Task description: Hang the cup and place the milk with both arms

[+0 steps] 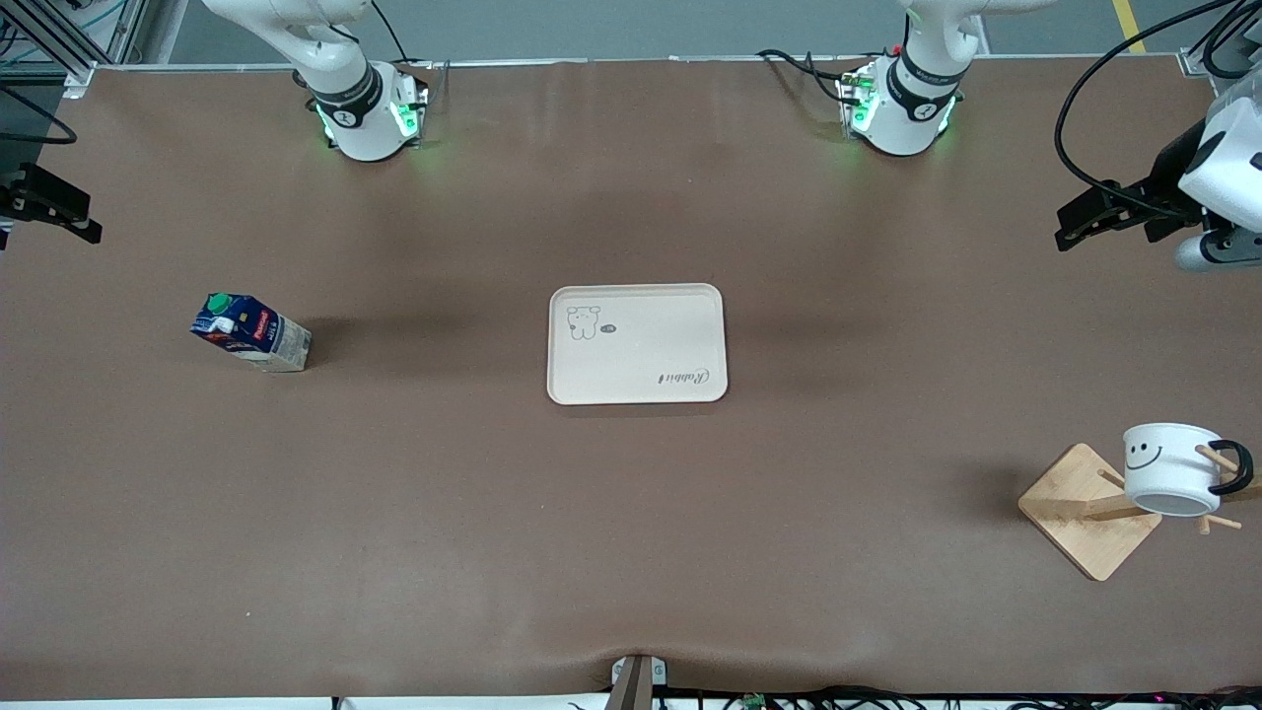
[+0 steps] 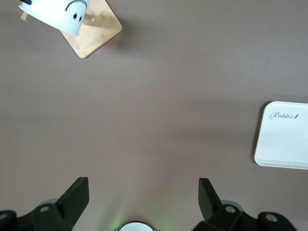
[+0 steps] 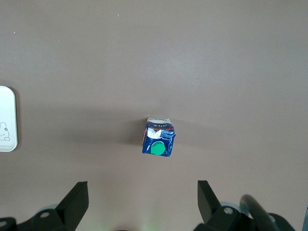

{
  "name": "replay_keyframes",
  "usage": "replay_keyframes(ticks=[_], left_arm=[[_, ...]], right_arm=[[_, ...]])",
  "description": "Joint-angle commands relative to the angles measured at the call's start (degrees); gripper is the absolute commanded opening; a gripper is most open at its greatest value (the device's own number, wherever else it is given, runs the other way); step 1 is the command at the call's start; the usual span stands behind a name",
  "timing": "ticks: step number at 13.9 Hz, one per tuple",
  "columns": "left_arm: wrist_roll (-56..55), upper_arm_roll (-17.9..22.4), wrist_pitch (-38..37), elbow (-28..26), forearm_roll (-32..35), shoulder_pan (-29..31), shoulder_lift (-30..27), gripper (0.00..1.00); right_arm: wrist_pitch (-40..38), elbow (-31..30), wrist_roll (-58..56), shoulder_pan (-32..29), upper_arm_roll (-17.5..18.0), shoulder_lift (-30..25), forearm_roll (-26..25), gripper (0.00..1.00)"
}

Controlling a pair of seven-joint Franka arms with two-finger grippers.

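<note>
Item: cup. White mug with a black smiley face and a black loop handle. It hangs by that handle on a peg of the wooden rack, tilted, mouth turned away from the front camera. The rack stands at the left arm's end of the table, nearer to the front camera than the tray. The left wrist view shows the same cup over the rack's square base.

Item: milk. Dark blue carton with a green cap, red and white label, pale lower part. It stands upright on the brown table at the right arm's end, well apart from the tray and about level with it. In the right wrist view the carton is seen from above, cap uppermost.

Item: tray. Cream rectangle with rounded corners, a small animal drawing and the word "Rabbit". It lies flat at the middle of the table with nothing on it.

Item: left gripper. Raised over the left arm's end of the table, jaws spread wide, nothing between them; its fingers frame bare tabletop.

Item: right gripper. Raised over the right arm's end of the table, jaws likewise apart and empty; its fingers stand clear of the carton.
</note>
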Motion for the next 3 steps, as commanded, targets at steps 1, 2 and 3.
replay_keyframes(ticks=[1,2,3], left_arm=[[-0.25,0.55,0.17,-0.33,-0.35,-0.01,-0.39,1.00],[-0.25,0.55,0.17,-0.33,-0.26,-0.01,-0.39,1.00],[-0.25,0.55,0.17,-0.33,-0.26,-0.01,-0.39,1.00]], right_arm=[[-0.50,0.61,-0.18,0.19,0.03,-0.08,-0.13,1.00],[-0.42,0.61,-0.18,0.10,0.03,-0.08,-0.13,1.00],[-0.50,0.61,-0.18,0.19,0.03,-0.08,-0.13,1.00]])
